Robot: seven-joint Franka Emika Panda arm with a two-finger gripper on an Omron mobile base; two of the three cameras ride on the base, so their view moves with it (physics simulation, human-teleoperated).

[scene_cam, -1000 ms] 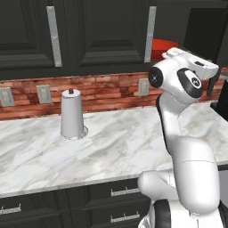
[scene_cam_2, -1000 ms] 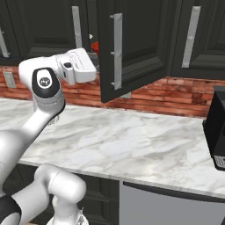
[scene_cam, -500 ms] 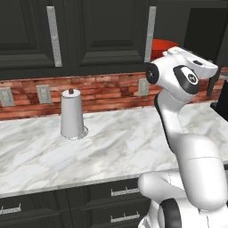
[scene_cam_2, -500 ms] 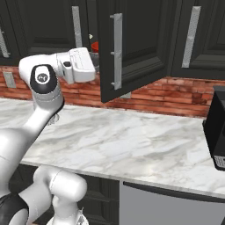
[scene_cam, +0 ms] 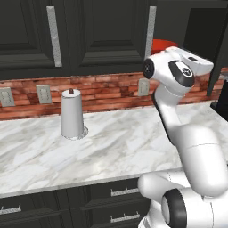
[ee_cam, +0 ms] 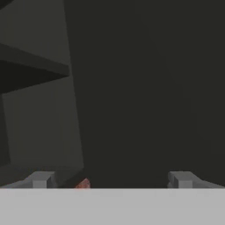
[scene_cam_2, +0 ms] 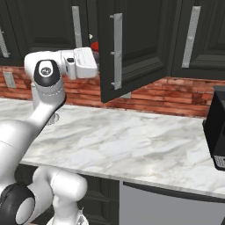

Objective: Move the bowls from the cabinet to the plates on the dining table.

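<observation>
The red bowl [scene_cam: 164, 45] sits inside the open black wall cabinet [scene_cam_2: 132, 39], on its lower shelf, with only its upper curve showing above the robot's wrist in the left base view; a sliver of the same red [scene_cam_2: 95, 45] peeks out just past the hand in the right base view. A small pale edge above that sliver may belong to the second, cream-white bowl, but it is too small to tell. The end effector [ee_cam: 112, 179] points at the dark inner face of the open cabinet door with its jaws spread fully wide and nothing between them; a faint reddish patch [ee_cam: 82, 184] near the left fingertip is probably the brick backsplash, lying low and to one side of the gap rather than centred. In my judgement this is the reach for the first bowl: neither bowl has been lifted out. The next move calls for lowering and shifting the hand so one finger goes inside the rim and the other outside, then closing, while keeping the wrist away from the open cabinet door [scene_cam_2: 132, 52] just beside it. Below, the marble surface [scene_cam: 116, 142] carries a paper towel roll [scene_cam: 72, 113] on its stand, well apart from the arm; a dark appliance [scene_cam_2: 216, 127] stands at the far right.
</observation>
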